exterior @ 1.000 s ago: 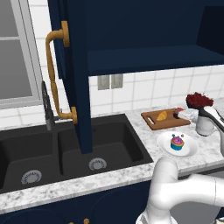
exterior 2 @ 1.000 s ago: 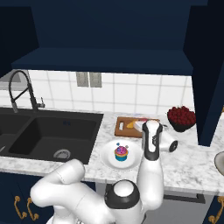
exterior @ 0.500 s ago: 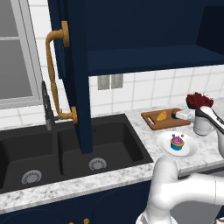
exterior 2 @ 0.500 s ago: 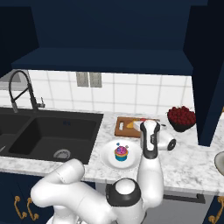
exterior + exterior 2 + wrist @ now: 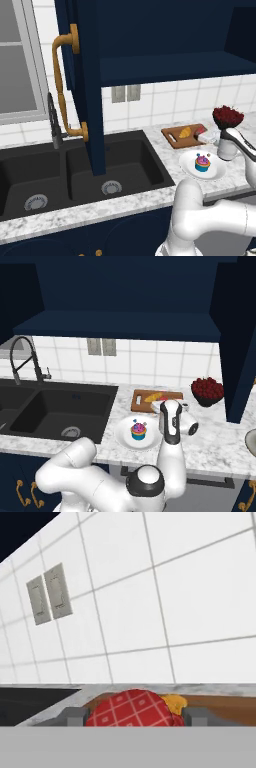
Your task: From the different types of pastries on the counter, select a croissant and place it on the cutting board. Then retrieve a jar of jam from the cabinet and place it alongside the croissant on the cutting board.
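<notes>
Jar of jam (image 5: 131, 708): squat, red, white diamond-lattice pattern, between fingertips (image 5: 75, 716).

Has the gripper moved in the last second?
Yes, slightly: the gripper with the small red jar has eased toward the brown wooden cutting board, judged against the white plate.

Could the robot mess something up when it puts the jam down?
Maybe. The gripper is shut on the jam jar low over the cutting board, right next to the croissant, so the jar might bump or squash it. The cupcake sits close beside the arm and could get knocked when it pulls back.
</notes>
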